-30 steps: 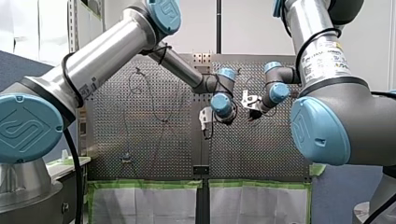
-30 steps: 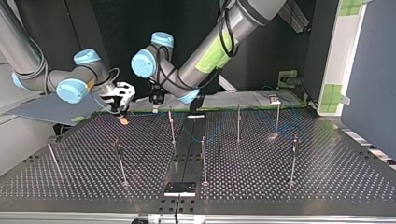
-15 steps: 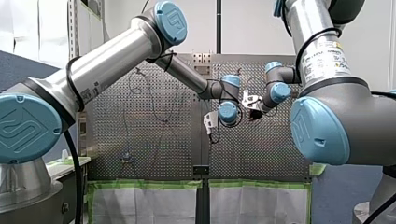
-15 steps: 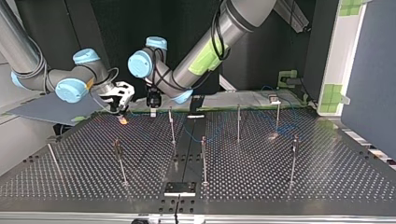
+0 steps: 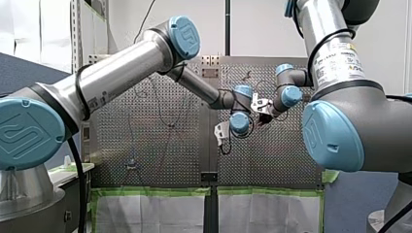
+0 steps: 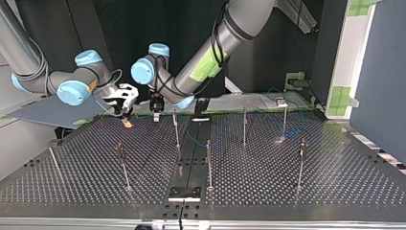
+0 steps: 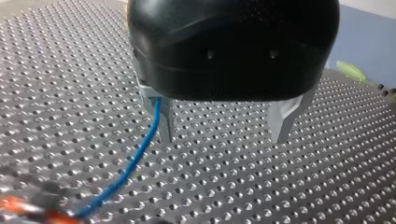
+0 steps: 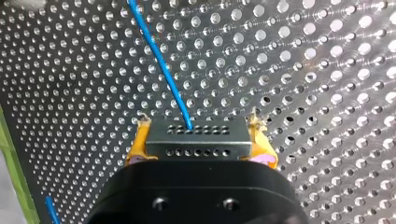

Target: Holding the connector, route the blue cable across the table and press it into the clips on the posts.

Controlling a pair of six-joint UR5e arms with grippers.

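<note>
Count: seven thin metal posts [image 6: 208, 165] on one perforated metal table [image 6: 335, 187], one thin blue cable [image 8: 163, 60], one grey rectangular connector [image 8: 196, 139], two silver blue-jointed robot arms [image 6: 210, 52].

the grey rectangular connector [image 8: 196, 138], with two rows of small holes, sits clamped between the yellow pads [image 8: 137, 145] of my right hand [image 8: 196, 130]. the thin blue cable [image 8: 163, 63] leaves its upper row and runs off over the perforated table [image 8: 303, 70]. slim upright metal posts [image 6: 208, 163] stand well apart.
</note>
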